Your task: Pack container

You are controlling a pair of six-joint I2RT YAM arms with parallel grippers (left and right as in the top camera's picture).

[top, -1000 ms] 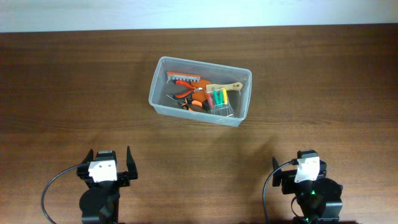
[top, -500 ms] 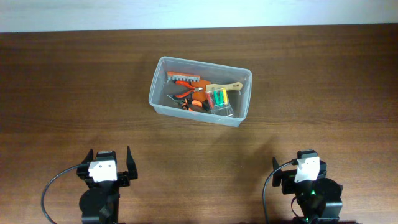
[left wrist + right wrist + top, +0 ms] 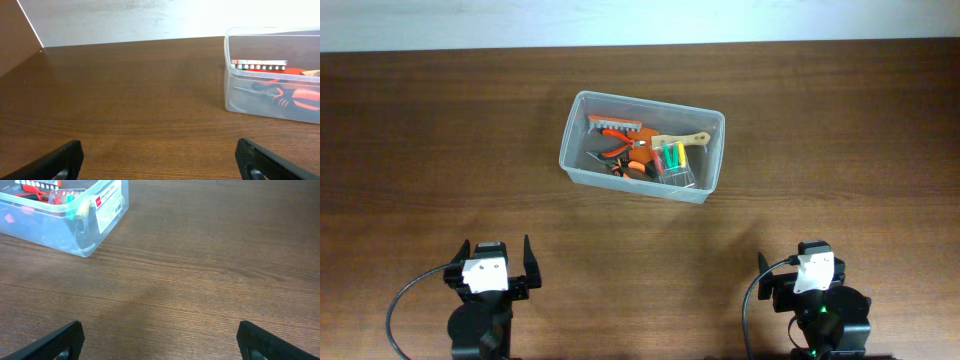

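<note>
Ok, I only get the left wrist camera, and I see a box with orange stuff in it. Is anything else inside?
Observer: Yes. Overhead shows a paintbrush with a wooden handle in the right half of the container.
Operator: Ooh! Anything colourful?
Observer: A small clear case of green, yellow and red bits lies right beside the brush.
Operator: Where's my other arm?
Observer: The right gripper is near the table front edge, apart from the container, jaws wide open and holding nothing.

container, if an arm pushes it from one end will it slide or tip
Probably slides rather than tips: the container is low, wide and flat on the smooth table. Its thin clear walls likely flex if squeezed. The loose tools inside may shift.
</note>
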